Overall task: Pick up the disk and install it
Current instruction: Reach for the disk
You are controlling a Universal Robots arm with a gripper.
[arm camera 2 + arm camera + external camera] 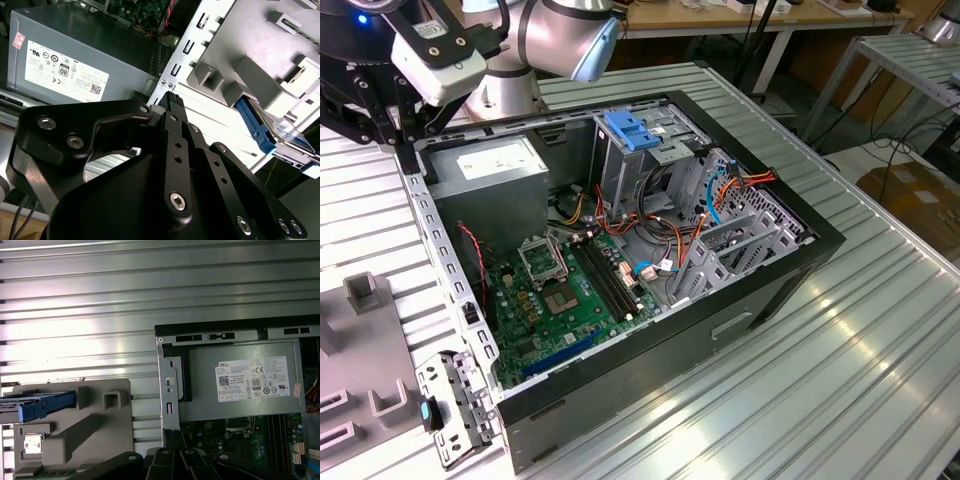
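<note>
One disk (46,406) is what I count, and it lies flat in a grey moulded fixture (100,420) on the table, outside the computer case. Its bright blue plastic carrier has a squared-off end. In the second wrist view the disk (252,122) shows a glossy, reflective face inside that blue frame. The fixture is matte grey, with square sockets and blocky raised ribs.

My gripper (174,439) is black metal, with bolted link arms that converge to a single tip. I read the jaws as drawn together on nothing. In both wrist views its tip (171,100) lines up with the perforated grey edge rail of the case, between the fixture and the power supply (240,385), and is well apart from the disk.

The one power supply is a grey boxy unit with a white label. Just beside it is one green motherboard (560,300), with orange, red and yellow cables (670,235) strung above it. One light-blue slotted bracket (625,130) sits on the drive cage. The black case (720,330) lies open on a ribbed metal table (820,380), and the arm (560,35) reaches in from the exterior view's left.
</note>
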